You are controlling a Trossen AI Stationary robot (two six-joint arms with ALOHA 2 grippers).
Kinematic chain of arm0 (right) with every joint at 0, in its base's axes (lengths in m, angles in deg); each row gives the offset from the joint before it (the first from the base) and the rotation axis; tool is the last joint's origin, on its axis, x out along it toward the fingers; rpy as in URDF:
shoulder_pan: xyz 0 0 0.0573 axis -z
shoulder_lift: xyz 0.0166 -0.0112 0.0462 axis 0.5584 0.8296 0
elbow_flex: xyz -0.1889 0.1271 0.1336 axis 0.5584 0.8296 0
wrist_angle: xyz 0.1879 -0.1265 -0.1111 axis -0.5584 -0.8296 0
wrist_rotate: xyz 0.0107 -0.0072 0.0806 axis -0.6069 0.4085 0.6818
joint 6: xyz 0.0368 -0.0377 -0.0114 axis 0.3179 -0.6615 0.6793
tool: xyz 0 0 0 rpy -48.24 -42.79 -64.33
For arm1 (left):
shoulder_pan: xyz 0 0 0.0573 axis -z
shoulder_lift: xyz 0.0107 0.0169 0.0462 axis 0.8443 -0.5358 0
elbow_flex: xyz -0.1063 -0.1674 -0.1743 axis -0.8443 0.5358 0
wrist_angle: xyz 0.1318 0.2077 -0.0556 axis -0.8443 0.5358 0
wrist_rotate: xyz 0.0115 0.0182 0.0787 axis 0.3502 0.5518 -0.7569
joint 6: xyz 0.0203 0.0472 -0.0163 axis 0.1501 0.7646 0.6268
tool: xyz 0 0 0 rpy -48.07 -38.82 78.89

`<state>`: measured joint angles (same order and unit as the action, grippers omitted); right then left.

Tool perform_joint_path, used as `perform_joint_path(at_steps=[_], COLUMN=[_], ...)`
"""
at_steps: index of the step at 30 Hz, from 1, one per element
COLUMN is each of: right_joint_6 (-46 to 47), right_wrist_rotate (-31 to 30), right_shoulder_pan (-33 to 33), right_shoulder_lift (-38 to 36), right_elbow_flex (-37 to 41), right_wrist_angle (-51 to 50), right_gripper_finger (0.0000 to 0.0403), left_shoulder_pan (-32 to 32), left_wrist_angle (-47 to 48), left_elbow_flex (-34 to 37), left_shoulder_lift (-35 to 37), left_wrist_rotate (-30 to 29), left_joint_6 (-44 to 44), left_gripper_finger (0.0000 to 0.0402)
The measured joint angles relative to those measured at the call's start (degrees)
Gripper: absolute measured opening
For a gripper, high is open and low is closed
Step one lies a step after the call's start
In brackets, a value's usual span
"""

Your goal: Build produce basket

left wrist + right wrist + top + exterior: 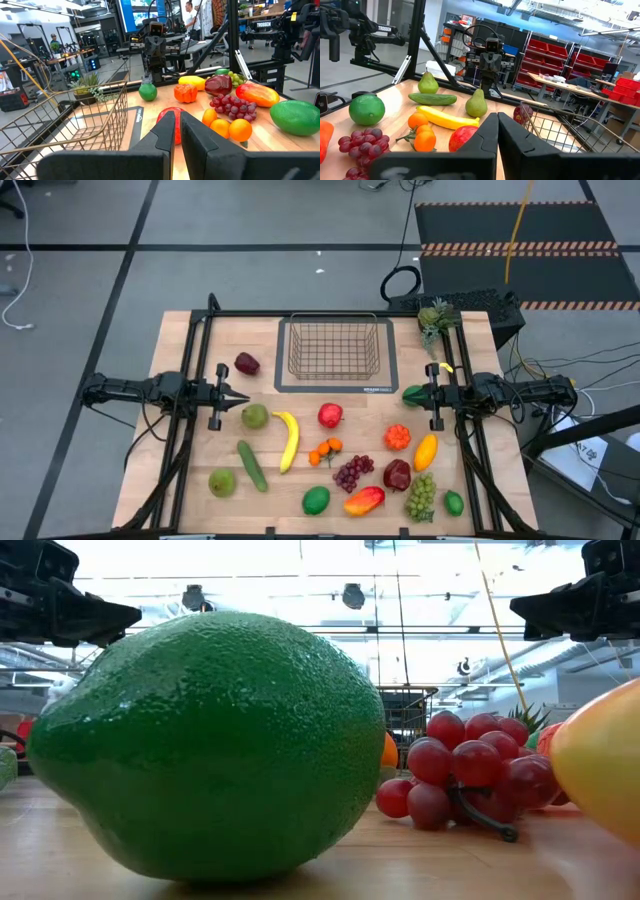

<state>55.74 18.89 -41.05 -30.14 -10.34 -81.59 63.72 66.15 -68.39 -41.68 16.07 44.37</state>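
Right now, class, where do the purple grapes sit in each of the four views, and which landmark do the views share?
High view: grapes near the table's front, about mid-width.
Low view: grapes right of centre, behind the big lime.
Left wrist view: grapes next to the mango.
Right wrist view: grapes near the lime.
Landmark: the oranges, next to the grapes in every view.

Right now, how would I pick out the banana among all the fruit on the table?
Start at the wire basket at the table's far edge and come toward the near edge, a little to the left arm's side. The banana lies between a green pear and a red apple. It is the only long, curved yellow piece; the cucumber beside it is green.
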Motion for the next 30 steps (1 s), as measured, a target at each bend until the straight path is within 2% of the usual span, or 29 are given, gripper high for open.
perform_joint_path(at_steps=[17, 20, 30], right_joint_6=[0.3, -2.4, -4.0], right_wrist_rotate=[0.0, 0.0, -0.2], right_shoulder_pan=[0.0, 0.0, 0.0], right_shoulder_lift=[0.0, 0.0, 0.0], right_elbow_flex=[0.0, 0.0, 0.0], right_wrist_angle=[0.7, 1.2, 10.4], right_gripper_finger=[0.0, 0.0, 0.0], left_shoulder_pan=[0.0, 0.0, 0.0], left_wrist_angle=[0.0, 0.0, 0.0], left_elbow_flex=[0.0, 0.0, 0.0], left_shoulder_lift=[0.0, 0.0, 0.0], left_wrist_rotate=[0.0, 0.0, 0.0], left_joint_6=[0.0, 0.0, 0.0], left_gripper_finger=[0.0031, 0.0031, 0.0031])
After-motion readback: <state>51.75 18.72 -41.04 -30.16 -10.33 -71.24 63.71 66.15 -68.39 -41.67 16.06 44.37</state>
